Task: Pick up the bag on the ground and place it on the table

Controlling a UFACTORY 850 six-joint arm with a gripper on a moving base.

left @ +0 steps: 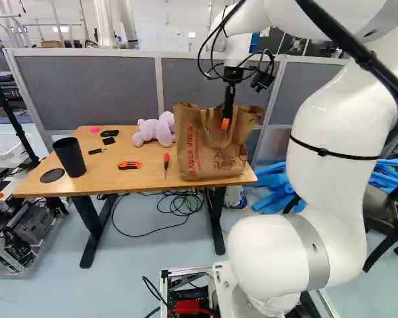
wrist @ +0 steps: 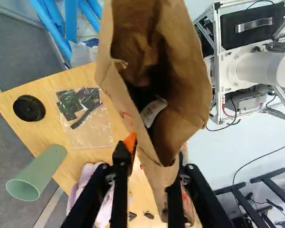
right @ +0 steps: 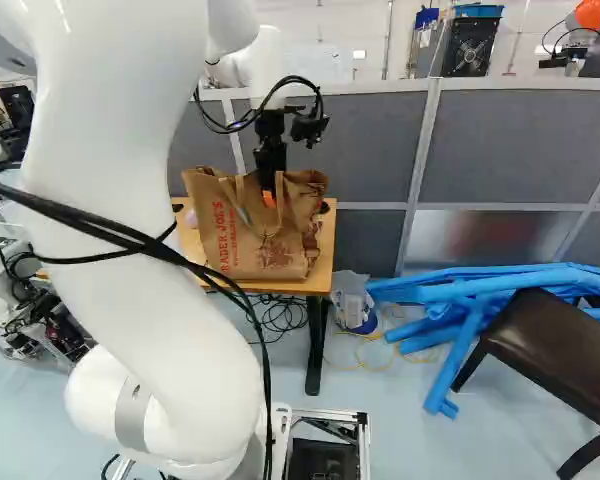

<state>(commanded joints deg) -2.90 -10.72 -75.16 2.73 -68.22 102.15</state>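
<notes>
In the left base view, my gripper (left: 226, 119) is over the paper bag (left: 209, 154), which stands on the table (left: 109, 184); a purple plush toy (left: 160, 130) lies left of my fingers. In the right base view, blue tubes (right: 468, 300) lie right of my fingers. In the wrist view, my fingers stand apart, bag edge between them, its open mouth ahead.
</notes>
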